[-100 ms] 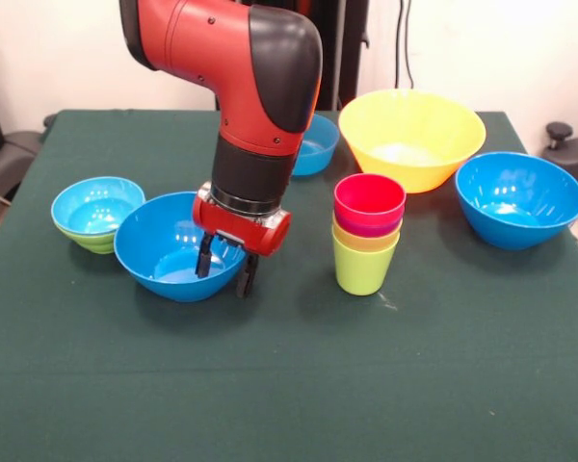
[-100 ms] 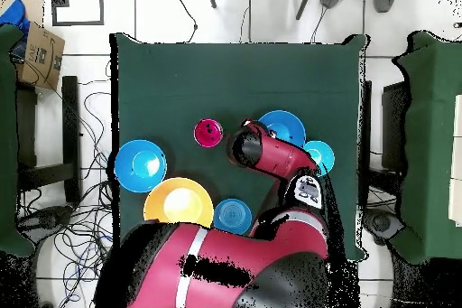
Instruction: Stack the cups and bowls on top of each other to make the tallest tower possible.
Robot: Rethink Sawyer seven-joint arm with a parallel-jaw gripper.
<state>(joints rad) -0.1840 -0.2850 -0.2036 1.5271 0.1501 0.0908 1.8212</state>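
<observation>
Left of centre in the front view, the jaws [image 1: 224, 270] stand apart astride the right rim of a large blue bowl [image 1: 169, 252], gripping nothing.

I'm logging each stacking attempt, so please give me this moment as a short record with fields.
gripper: open, fingers straddling the right rim of a large glossy blue plastic bowl
cups: four ribbed plastic tumblers nested upright, lime green lowest, red on top
nested pair: blue bowl inside lime green bowl
other bowls: very large yellow bowl, large blue bowl, small blue bowl
</observation>
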